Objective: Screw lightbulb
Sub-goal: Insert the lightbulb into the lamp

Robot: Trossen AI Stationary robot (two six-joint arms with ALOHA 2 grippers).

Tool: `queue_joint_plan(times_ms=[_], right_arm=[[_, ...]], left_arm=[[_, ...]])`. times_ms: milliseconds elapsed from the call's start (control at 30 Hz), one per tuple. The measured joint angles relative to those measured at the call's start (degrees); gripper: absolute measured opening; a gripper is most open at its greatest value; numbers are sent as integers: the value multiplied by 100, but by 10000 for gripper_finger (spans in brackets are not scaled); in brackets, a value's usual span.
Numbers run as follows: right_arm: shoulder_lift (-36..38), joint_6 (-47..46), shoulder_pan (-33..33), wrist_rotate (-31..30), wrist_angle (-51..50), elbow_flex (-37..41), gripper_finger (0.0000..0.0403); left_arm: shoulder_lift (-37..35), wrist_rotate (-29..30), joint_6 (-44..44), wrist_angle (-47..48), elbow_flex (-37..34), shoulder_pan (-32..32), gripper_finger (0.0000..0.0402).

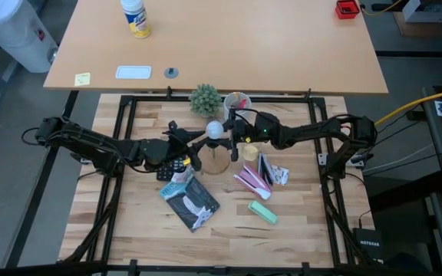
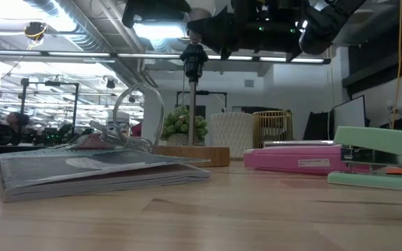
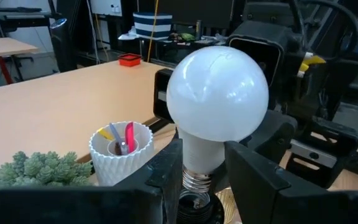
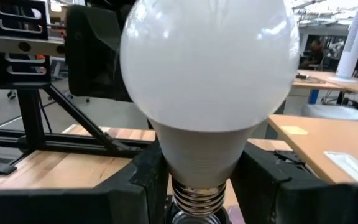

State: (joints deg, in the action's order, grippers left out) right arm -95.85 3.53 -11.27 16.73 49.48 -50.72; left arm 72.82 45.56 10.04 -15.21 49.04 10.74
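The white lightbulb [image 1: 216, 129] stands upright above the black socket [image 2: 194, 61]. The socket tops a thin pole on a flat wooden base [image 2: 190, 155] at the table's middle. The bulb's grey screw base [image 4: 197, 196] sits at the socket's mouth. My left gripper [image 3: 202, 186] comes in level from the table's left, with its fingers on either side of the bulb's neck. My right gripper [image 4: 201, 186] comes in level from the right and is shut on the bulb's neck. My left gripper has the bulb's neck between its two fingers, level, from the table's left. The fingers hide the place of contact. The stand remains upright on the table. My right gripper pinches the bulb's narrow white neck [image 4: 201, 158], just above the metal thread, between its two fingers. The fingers come level from the table's right. The bulb stands upright, globe up, with its thread at the socket's mouth.
A small green plant [image 1: 205, 100] and a white ribbed cup of pens [image 1: 236, 101] stand just behind the stand. In front lie a magazine [image 1: 192, 201], a pink stapler [image 1: 252, 178], a green stapler [image 1: 262, 211] and a black remote [image 1: 173, 165].
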Motion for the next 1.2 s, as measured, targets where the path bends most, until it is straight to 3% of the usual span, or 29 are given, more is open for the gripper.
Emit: queue_joint_plan(times_ms=[467,933,1200], right_arm=[[6,146,0,-117,-602,-8,150],[12,149,4,-263,-657,-13,150],[13,148,4,-269,-664,-11,150]], left_arm=[[4,1,476,729,2,4,114],[2,5,302,662,2,284,114],[2,6,-556,-391,2,457,114]])
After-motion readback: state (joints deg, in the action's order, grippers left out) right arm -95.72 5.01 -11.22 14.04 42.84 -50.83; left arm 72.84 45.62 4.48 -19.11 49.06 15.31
